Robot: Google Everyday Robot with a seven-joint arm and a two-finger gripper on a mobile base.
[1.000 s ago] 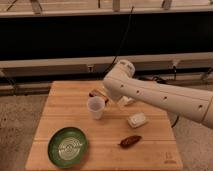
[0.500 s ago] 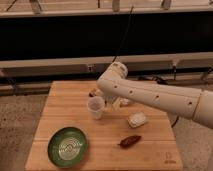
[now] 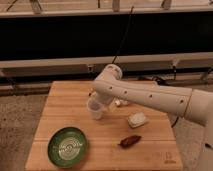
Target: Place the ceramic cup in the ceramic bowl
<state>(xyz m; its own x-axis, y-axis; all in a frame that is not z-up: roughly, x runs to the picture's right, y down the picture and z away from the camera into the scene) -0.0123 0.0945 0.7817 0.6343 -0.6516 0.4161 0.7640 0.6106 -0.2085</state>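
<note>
The wooden table has its barest stretch along the left and far-left side, and a strip of free board runs along the front edge between the bowl and the right corner. The green bowl sits near the front left corner, close to both edges, with nothing in it. The cup stands upright near the middle of the board, farther back and a little to the right of the bowl, well apart from it. The gripper hangs right at the top of the cup with its fingers spread wide; I can't make out whether they touch it. The thick white arm reaches in from the right, crossing over the back right part of the table. Beneath it, to the right of the cup, lies a small white dish, and nearer the front a dark brown lump.
</note>
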